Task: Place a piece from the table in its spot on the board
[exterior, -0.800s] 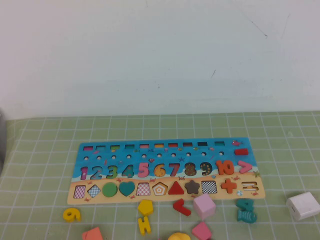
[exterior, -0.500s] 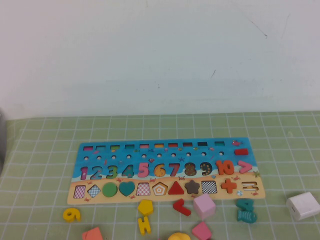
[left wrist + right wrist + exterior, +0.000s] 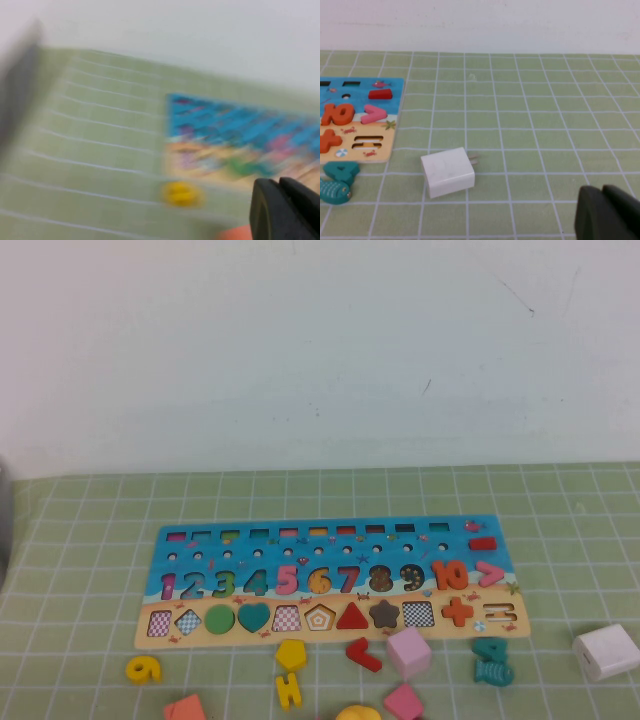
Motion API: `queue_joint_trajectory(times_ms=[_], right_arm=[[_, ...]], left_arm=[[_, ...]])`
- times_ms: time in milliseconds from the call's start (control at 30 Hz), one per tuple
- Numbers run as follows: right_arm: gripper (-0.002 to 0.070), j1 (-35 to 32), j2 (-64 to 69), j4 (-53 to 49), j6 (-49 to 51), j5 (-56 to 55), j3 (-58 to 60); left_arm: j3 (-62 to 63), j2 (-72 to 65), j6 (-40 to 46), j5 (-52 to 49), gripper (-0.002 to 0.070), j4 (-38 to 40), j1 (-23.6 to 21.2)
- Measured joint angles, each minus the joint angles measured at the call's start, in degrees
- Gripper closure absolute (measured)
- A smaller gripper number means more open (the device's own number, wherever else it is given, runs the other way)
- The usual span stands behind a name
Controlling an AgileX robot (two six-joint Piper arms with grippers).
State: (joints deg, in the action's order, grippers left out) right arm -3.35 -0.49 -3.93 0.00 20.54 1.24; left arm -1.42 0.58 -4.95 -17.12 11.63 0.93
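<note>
Neither arm appears in the high view. In the left wrist view the left pincer (image 3: 280,192) shows only as dark fingertips at the lower right corner of the frame, pressed together and holding nothing, above the bench (image 3: 80,540). That view is smeared; the board (image 3: 240,137) reads only as a blue and tan band at centre right, and the piece (image 3: 181,194) as a yellow blob just below the board's near left corner.

In the high view the piece (image 3: 144,669) lies flat on the bench at lower left, just below the board (image 3: 330,575) and apart from it. The yellow pentagon (image 3: 291,653) sits to its right.

The right pincer (image 3: 602,197) shows as closed dark tips at lower right, empty, near a white block (image 3: 447,171).
</note>
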Motion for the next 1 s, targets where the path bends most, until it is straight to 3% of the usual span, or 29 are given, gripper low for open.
queue_joint_trajectory(times_ms=[200, 433, 633, 767, 1000], right_arm=[[0.0678, 0.00, 0.00, 0.00, 0.00, 0.00, 0.00], [0.0678, 0.00, 0.00, 0.00, 0.00, 0.00, 0.00], [0.0678, 0.00, 0.00, 0.00, 0.00, 0.00, 0.00], [0.0678, 0.00, 0.00, 0.00, 0.00, 0.00, 0.00], [0.0678, 0.00, 0.00, 0.00, 0.00, 0.00, 0.00]], left_arm=[[-0.10, 0.00, -13.47, 6.11, 0.0676, 32.32, 0.00], [-0.10, 0.00, -14.53, 13.90, 0.0676, 43.38, 0.00], [1.38, 0.00, -9.06, 15.76, 0.0676, 41.64, 0.00], [10.44, -2.89, -0.51, 4.72, 0.0676, 35.57, 0.00], [29.16, -23.43, 16.38, -18.25, 0.0676, 24.59, 0.00]])
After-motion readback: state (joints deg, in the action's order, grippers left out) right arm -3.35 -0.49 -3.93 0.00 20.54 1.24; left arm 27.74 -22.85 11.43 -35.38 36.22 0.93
